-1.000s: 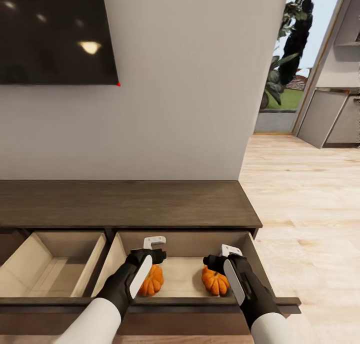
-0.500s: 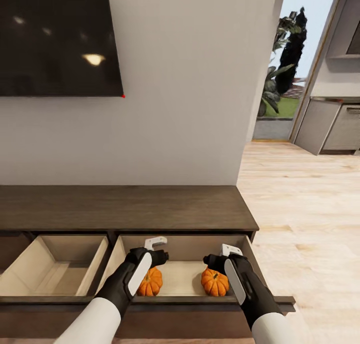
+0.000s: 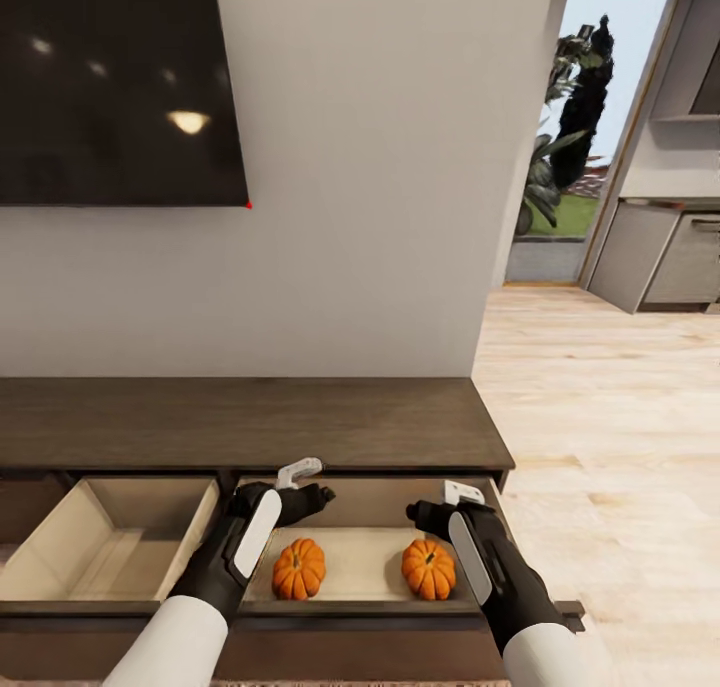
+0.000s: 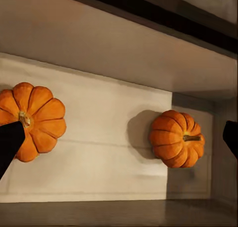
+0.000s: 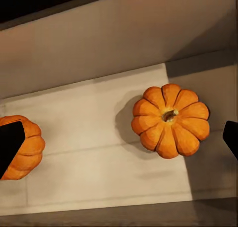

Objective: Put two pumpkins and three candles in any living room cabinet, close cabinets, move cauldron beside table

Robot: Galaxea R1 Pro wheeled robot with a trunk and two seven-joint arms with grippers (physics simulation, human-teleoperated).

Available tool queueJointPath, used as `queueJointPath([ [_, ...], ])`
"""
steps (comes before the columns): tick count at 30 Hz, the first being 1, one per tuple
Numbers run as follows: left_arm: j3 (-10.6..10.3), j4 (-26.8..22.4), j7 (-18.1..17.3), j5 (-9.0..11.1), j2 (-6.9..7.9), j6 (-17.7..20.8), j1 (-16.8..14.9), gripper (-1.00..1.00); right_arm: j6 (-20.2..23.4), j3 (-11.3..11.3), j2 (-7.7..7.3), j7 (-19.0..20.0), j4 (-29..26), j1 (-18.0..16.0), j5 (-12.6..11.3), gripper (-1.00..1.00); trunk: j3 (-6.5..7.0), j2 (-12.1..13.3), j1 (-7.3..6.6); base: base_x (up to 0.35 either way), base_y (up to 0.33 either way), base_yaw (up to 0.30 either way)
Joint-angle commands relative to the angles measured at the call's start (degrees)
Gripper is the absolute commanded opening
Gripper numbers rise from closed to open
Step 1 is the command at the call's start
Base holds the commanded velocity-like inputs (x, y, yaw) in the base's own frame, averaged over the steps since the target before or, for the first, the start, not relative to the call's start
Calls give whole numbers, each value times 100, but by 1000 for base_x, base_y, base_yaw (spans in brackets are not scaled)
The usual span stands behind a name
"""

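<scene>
The left gripper (image 3: 305,482) hangs over the open right drawer (image 3: 360,557) of the dark wooden cabinet (image 3: 250,422), its fingers spread wide and holding nothing. The right gripper (image 3: 440,502) is spread wide and empty too. Both pumpkins sit on the pale drawer floor, one (image 3: 299,568) to the left, one (image 3: 428,568) to the right, well apart. The drawer beside it (image 3: 110,547) is open as well.

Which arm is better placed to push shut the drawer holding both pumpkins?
Neither, probably: the right gripper hangs over the open drawer near its front edge, and so does the left gripper.
</scene>
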Motion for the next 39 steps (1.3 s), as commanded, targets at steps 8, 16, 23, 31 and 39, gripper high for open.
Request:
queueJointPath([
  [8, 134, -27, -709, -16, 266, 96, 7, 100, 7, -2, 7, 8, 5, 0, -1, 100, 144, 322, -176, -151, 0, 0],
  [16, 268, -27, -742, -15, 378, 138, 7, 100, 14, -11, 9, 9, -7, 0, -5, 100, 288, 643, -352, -142, 15, 0],
  [23, 281, -27, -748, -9, 393, 160, 7, 100, 19, -23, 7, 9, -20, 0, -8, 100, 413, 924, -506, -7, 1, 0],
  [31, 294, -27, -752, 5, 524, 201, 7, 100, 19, -20, 9, 4, -21, 0, -9, 100, 557, 1245, -681, -117, 12, 0],
  [39, 293, -27, -752, 3, 523, 205, 7, 100, 19, -17, 9, 8, -21, 0, -9, 100, 701, 1566, -857, -16, 2, 0],
])
